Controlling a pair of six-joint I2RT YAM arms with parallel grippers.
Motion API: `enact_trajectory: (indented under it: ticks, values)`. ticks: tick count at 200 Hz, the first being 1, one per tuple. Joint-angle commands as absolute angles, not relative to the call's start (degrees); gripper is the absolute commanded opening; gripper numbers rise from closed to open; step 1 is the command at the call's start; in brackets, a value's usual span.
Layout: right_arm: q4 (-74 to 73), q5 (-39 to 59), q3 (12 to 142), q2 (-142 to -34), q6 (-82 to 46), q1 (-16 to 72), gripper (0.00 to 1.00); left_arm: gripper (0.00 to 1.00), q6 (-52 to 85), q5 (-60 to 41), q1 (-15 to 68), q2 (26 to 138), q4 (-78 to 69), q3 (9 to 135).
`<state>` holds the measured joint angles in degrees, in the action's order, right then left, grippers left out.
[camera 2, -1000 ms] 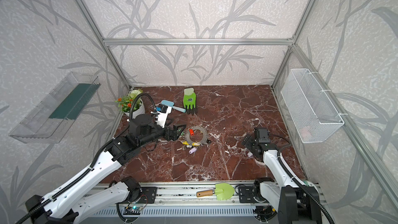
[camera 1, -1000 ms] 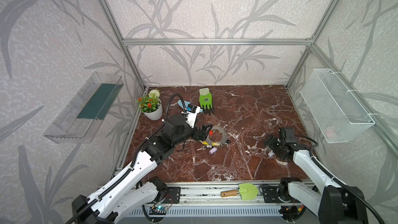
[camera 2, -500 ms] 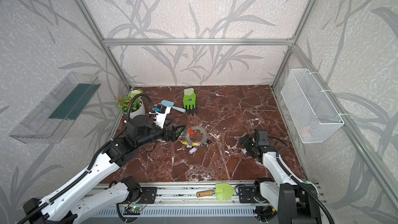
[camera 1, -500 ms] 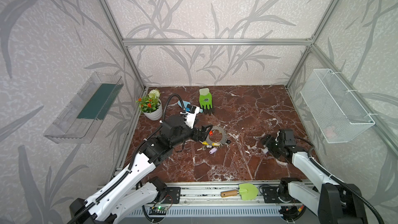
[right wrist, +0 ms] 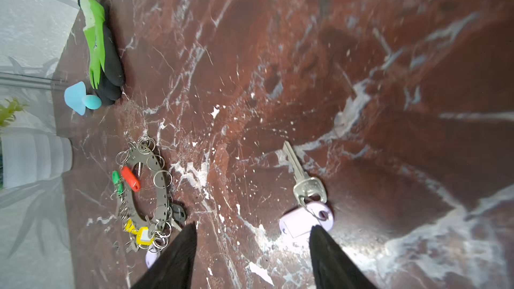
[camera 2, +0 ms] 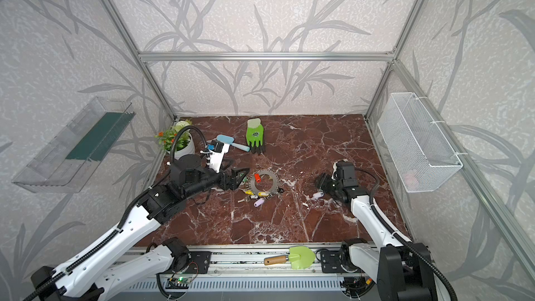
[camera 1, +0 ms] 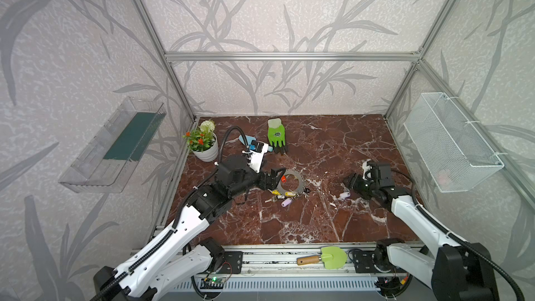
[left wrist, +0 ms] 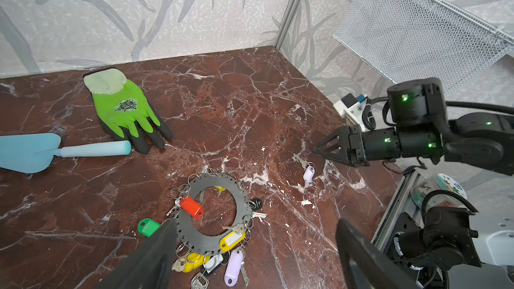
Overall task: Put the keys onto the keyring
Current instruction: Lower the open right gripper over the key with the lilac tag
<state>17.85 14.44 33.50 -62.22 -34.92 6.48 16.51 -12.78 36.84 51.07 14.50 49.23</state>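
Note:
The keyring (camera 1: 291, 189) (camera 2: 265, 189) (left wrist: 206, 183) (right wrist: 162, 190) is a flat grey notched disc lying left of the floor's middle. Red (left wrist: 192, 207), green (left wrist: 148, 227), yellow (left wrist: 232, 240), lilac (left wrist: 233, 264) and black (left wrist: 256, 204) tagged keys hang round it. Another lilac-tagged key (camera 1: 344, 195) (camera 2: 318, 196) (left wrist: 308, 174) (right wrist: 303, 222) lies loose to its right. My left gripper (camera 1: 273, 178) (camera 2: 238, 179) (left wrist: 255, 223) is open high above the floor, holding nothing. My right gripper (camera 1: 351, 182) (camera 2: 322, 182) (right wrist: 253, 226) is open, low over the floor, with one fingertip beside the loose lilac tag.
A green glove (camera 1: 276, 137) and a blue trowel (camera 2: 231, 141) lie behind the keyring, and a flower pot (camera 1: 204, 146) stands at the back left. A wire basket (camera 1: 451, 146) hangs on the right wall and a clear shelf (camera 1: 115, 146) on the left. A green trowel (camera 1: 330, 257) rests on the front rail.
My right gripper has moved left toward the middle, and the loose lilac key now lies farther left than before. The left arm has barely shifted.

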Motion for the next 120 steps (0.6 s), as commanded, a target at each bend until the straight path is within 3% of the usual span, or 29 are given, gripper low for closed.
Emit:
enact_trajectory:
  ticks: [1, 52, 55, 62, 79, 82, 85, 120]
  values:
    - [29.24, 6.29, 37.44, -63.81, -26.41, 8.98, 0.65, 0.88, 16.53, -13.23, 36.68, 50.15, 13.28, 48.4]
    - [32.65, -1.83, 47.38, -78.84, -25.78, 17.35, 0.65, 0.87, 16.92, -14.39, 36.71, 50.44, 13.09, 48.26]
    - [33.31, -2.45, 48.16, -80.12, -18.5, 17.54, 0.59, 0.87, 16.89, -14.33, 36.66, 50.4, 13.18, 48.28]
    - [34.78, -3.64, 49.66, -82.2, -16.8, 17.67, 0.56, 0.87, 16.98, -14.37, 36.71, 50.36, 13.18, 48.25]
    - [36.27, -6.59, 51.48, -86.3, -16.59, 17.83, 0.55, 0.87, 16.97, -14.63, 36.75, 50.32, 13.09, 48.25]
    - [36.62, -6.9, 51.87, -86.61, -15.4, 17.84, 0.44, 0.87, 16.96, -14.63, 36.81, 50.36, 13.23, 48.25]
    - [36.97, -7.32, 52.19, -87.0, -15.08, 17.84, 0.41, 0.87, 16.95, -14.64, 36.78, 50.27, 13.16, 48.25]
    - [36.84, -10.41, 52.57, -87.24, -14.5, 18.64, 0.4, 0.87, 16.88, -14.75, 36.86, 50.55, 13.01, 48.24]
